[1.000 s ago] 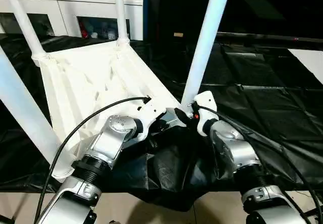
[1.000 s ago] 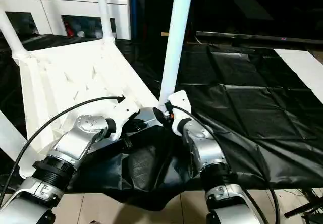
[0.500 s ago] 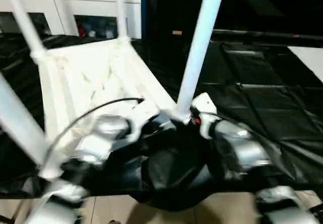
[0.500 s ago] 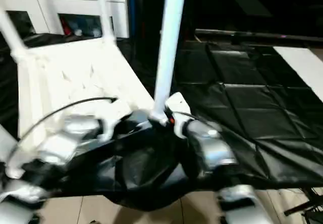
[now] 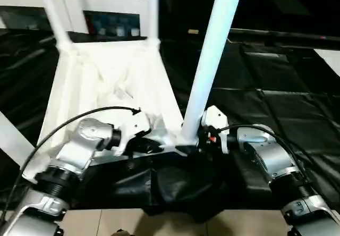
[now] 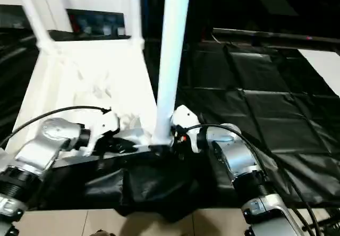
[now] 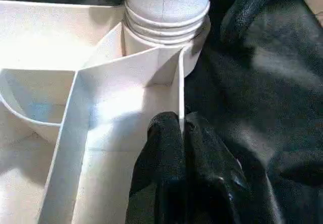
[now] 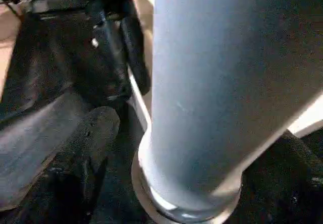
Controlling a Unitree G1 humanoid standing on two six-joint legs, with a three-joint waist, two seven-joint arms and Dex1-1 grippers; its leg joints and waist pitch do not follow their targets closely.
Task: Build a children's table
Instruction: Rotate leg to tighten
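Note:
The children's table lies upside down on a black sheet, its ribbed white top (image 5: 106, 82) facing up. Legs stand in its corner sockets: two far ones (image 5: 153, 7), a near left one (image 5: 10, 135) and the near right one (image 5: 212, 55). My left gripper (image 7: 181, 128) is shut on the thin rim wall beside the near right socket, also seen from the head (image 5: 151, 143). At that leg's base my right gripper (image 5: 204, 137) is open. Its fingers (image 8: 86, 148) stand on either side of the leg (image 8: 222, 82), with a gap showing on one side.
A white cabinet with glass doors (image 5: 106, 2) stands behind the table. The black sheet (image 5: 276, 87) spreads to the right and hangs crumpled over the near edge, with bare floor (image 5: 106, 222) below. A white flat panel (image 5: 332, 58) shows at far right.
The head camera has shifted and tilted. My right gripper has spread wider around the near right leg's base. My left gripper stays pinched on the rim.

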